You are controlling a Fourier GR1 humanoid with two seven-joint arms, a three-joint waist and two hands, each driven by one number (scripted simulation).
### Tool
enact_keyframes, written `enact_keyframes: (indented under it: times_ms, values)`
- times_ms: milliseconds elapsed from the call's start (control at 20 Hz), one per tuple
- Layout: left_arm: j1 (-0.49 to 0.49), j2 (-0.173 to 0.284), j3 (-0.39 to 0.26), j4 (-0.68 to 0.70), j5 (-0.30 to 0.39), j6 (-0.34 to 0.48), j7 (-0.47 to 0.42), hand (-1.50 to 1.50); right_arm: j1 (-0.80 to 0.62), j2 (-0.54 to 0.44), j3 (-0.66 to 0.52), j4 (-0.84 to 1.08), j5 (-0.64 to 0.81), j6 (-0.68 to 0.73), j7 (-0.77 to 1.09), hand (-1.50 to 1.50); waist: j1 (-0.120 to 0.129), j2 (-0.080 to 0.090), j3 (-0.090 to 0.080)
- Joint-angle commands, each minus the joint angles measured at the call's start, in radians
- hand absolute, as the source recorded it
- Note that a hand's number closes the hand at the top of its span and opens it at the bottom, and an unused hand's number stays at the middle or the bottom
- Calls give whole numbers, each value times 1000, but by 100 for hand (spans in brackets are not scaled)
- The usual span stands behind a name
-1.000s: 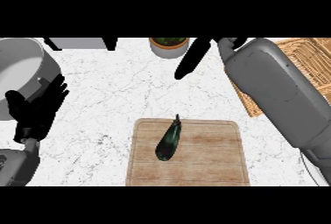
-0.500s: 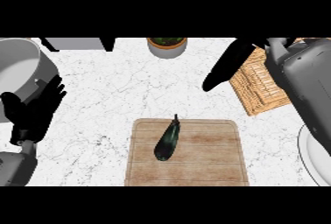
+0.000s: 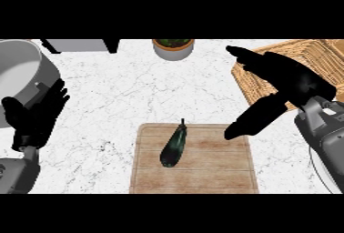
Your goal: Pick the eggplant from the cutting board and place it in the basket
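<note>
Wicker basket (image 3: 259, 82) partly behind open right robot hand (image 3: 289, 82)

The right hand (image 3: 289, 86) hangs at the view's right, fingers spread straight, thumb pointing down-left, its grey forearm entering from the lower right. The left hand (image 3: 33, 118) rests open at the left edge, fingers up.

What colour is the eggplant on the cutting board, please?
Very dark green, nearly black; see the eggplant in the head view.

Both arms look the same: matte black left hand (image 3: 33, 119) and black right hand (image 3: 285, 86), on chunky, smooth light grey forearms.
</note>
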Motion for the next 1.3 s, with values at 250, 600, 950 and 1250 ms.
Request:
enact_keyframes:
  times_ms: [250,600,950,1250]
  values:
    - [42,-37,4,-92,-37,-13,33,0,210,172,136,-67,308,-161,-44,-150,21,3,0]
    - [-1,-68,9,-69,-80,6,60,0,269,346,167,157,475,-331,-291,-150,26,6,0]
    - [-24,-71,47,-60,-94,-27,95,0,268,423,167,394,523,-306,-395,-150,25,6,0]
    - [-34,-74,106,-2,-105,-97,54,0,231,461,123,454,533,-202,-382,-150,19,6,0]
